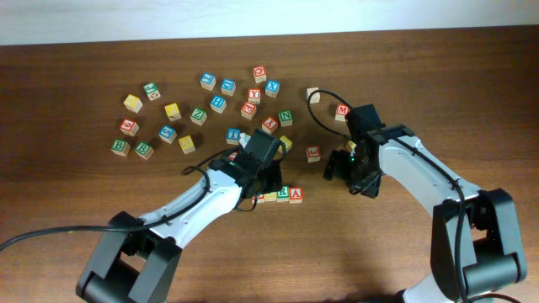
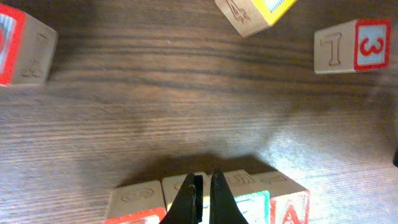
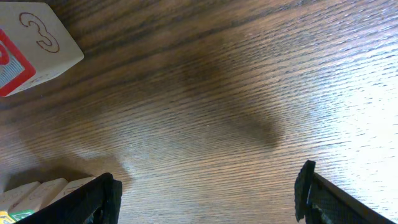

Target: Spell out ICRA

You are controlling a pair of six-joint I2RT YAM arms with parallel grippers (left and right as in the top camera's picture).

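Observation:
Four cubes stand in a row near the table's middle. In the left wrist view they read red-faced I [image 2: 134, 204], yellow C [image 2: 175, 188], green R [image 2: 254, 198] and red A [image 2: 291, 205]. Overhead, R [image 1: 283, 194] and A [image 1: 296, 194] show, while I and C are mostly hidden under my left gripper [image 1: 268, 187]. That gripper [image 2: 205, 177] is shut, with its tips over the C cube and nothing between them. My right gripper [image 1: 349, 172] stands open over bare wood to the right of the row. In its own view the right gripper [image 3: 208, 186] has the row's end [image 3: 25, 196] at lower left.
Many other letter cubes lie scattered across the back of the table [image 1: 202, 114]. A red-faced 3 cube [image 1: 313, 154] sits between the arms and shows again as cube [image 2: 351, 46] and cube [image 3: 34, 43]. An M cube [image 1: 342, 110] lies behind the right arm.

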